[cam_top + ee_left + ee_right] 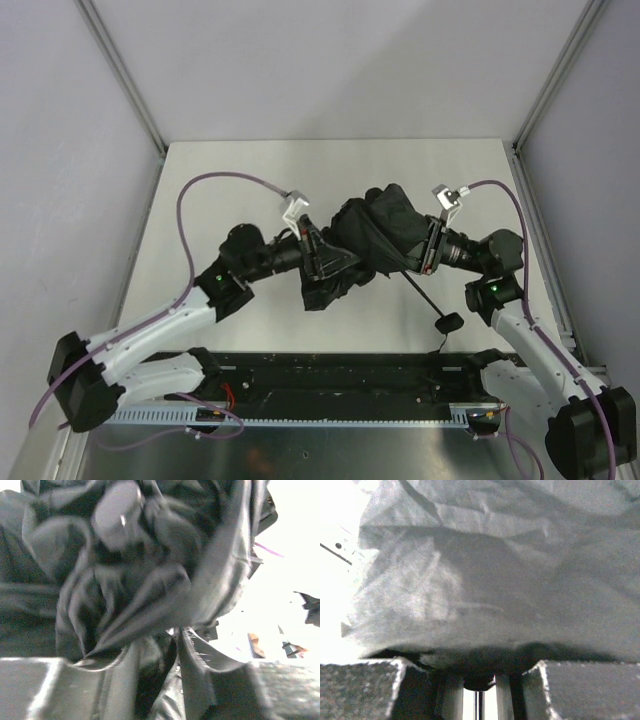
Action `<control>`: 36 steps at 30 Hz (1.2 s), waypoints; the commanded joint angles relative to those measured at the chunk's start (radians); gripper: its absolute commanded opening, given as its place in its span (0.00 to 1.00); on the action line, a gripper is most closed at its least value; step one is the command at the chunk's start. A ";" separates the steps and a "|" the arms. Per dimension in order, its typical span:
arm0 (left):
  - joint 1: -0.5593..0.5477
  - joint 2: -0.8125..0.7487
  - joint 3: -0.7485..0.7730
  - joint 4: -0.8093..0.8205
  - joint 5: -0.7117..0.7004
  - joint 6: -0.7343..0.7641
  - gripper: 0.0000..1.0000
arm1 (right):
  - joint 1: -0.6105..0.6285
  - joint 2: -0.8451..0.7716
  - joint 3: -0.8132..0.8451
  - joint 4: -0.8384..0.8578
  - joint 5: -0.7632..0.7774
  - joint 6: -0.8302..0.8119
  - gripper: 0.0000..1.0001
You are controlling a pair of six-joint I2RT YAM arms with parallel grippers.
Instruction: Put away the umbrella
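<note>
Item: umbrella, bunched between both hands, shaft slanting near-right; left hand opening around canopy fabric; right hand nearer shaft, grip cannot be told.

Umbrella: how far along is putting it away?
Done: the umbrella is collapsed into a crumpled bundle. In hand: the left tool is opening around its fabric; the right tool is buried in the other side, grip unclear. Left: shaft and handle stick out toward the near edge, the folds hang loose, and nothing visibly wraps them.
</note>
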 commanded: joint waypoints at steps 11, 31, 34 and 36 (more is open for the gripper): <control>0.099 -0.405 -0.208 -0.105 -0.082 -0.615 0.99 | 0.031 -0.043 0.202 -0.489 0.190 -0.592 0.00; 0.101 -0.193 -0.033 -0.391 -0.315 -0.833 1.00 | 0.325 -0.089 0.208 -0.591 0.541 -0.790 0.00; 0.100 -0.158 0.011 -0.385 -0.338 -0.780 0.99 | 0.339 -0.095 0.208 -0.613 0.509 -0.783 0.00; 0.099 -0.135 0.039 -0.370 -0.333 -0.748 0.99 | 0.350 -0.095 0.207 -0.629 0.504 -0.779 0.00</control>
